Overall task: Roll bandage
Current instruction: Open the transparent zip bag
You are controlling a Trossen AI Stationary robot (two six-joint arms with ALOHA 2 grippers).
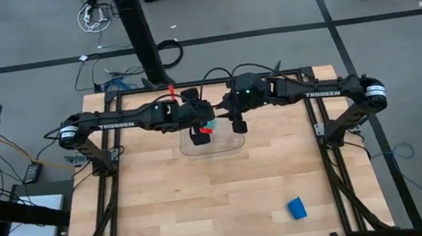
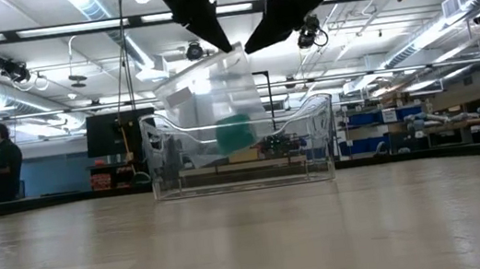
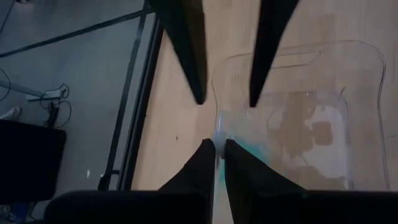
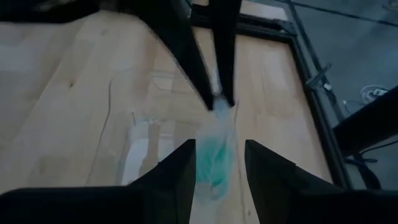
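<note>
Bandage (image 1: 297, 209) already a compact blue roll, alone near the table's front right — rolling looks done. Left gripper (image 3: 217, 148) pinching a clear bag (image 2: 211, 92) over the tray (image 2: 315, 138); right gripper (image 4: 219, 160) spread, empty.

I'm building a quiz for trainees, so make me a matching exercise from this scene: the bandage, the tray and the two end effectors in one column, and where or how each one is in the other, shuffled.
Column one:
1. bandage
2. tray
3. left end effector
4. right end effector

Column two:
A. open, close to the clear bag
B. pinching the edge of the clear bag
C. rolled up, lying alone away from both arms
D. on the wood directly beneath both arms

Pairs: 1-C, 2-D, 3-B, 4-A
</note>
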